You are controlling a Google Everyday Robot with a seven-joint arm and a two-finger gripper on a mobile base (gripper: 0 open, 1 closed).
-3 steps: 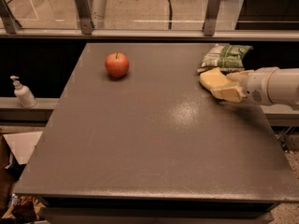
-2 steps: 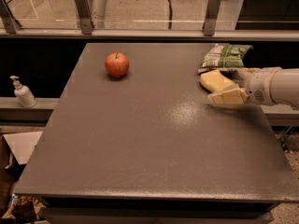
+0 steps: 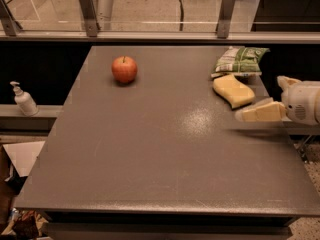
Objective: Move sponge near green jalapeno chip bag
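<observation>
Hovering at table's (image 3: 150, 154) right edge with gripper (image 3: 260, 98) spread wide, empty, near sponge (image 3: 233, 90) lying just beside green jalapeno chip bag (image 3: 240, 60); apple (image 3: 124, 69) well apart, left.

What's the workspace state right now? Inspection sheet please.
Surface: grey table, glare patch mid-right.
Job's things: sponge lies flat just in front of chip bag; contact unclear.
Clutter: apple, back left of table.
Grippers: gripper open, holding nothing, right of sponge at table's right edge.
Cables: cable on floor beyond the rail.
Surroundings: pump bottle on left ledge.
</observation>
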